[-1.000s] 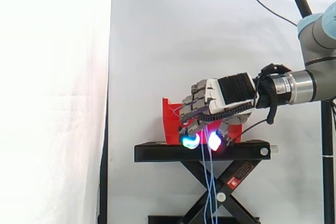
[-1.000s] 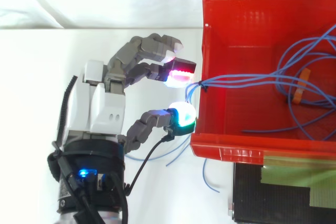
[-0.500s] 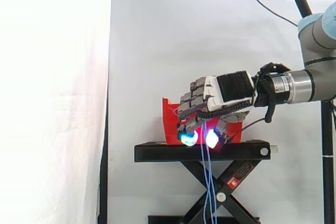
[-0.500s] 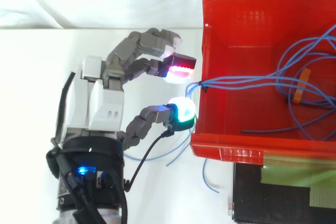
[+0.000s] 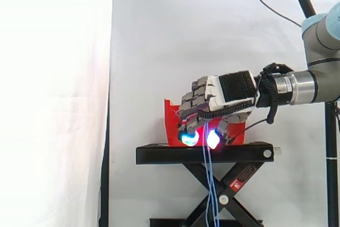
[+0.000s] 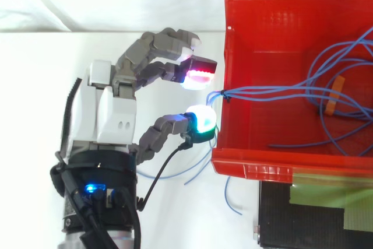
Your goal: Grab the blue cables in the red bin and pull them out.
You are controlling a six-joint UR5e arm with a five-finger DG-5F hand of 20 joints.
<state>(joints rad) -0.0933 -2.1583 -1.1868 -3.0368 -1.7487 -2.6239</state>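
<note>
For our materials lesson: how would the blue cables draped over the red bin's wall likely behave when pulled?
Probably floppy: the blue cables loop loosely inside the red bin and hang limp past the black stand. They are likely light, being thin strands. They may drag out together or snag, since they bunch at one spot on the wall.

The cables are blue, the bin red (stand black).

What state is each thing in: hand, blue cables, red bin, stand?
red bin: upright on the black stand, open on top.
black stand: scissor legs raised.
blue cables: partly inside the bin, draped over its wall, hanging down outside.
hand: outside the bin, at the wall the cables cross; it is not gripping them.
</note>
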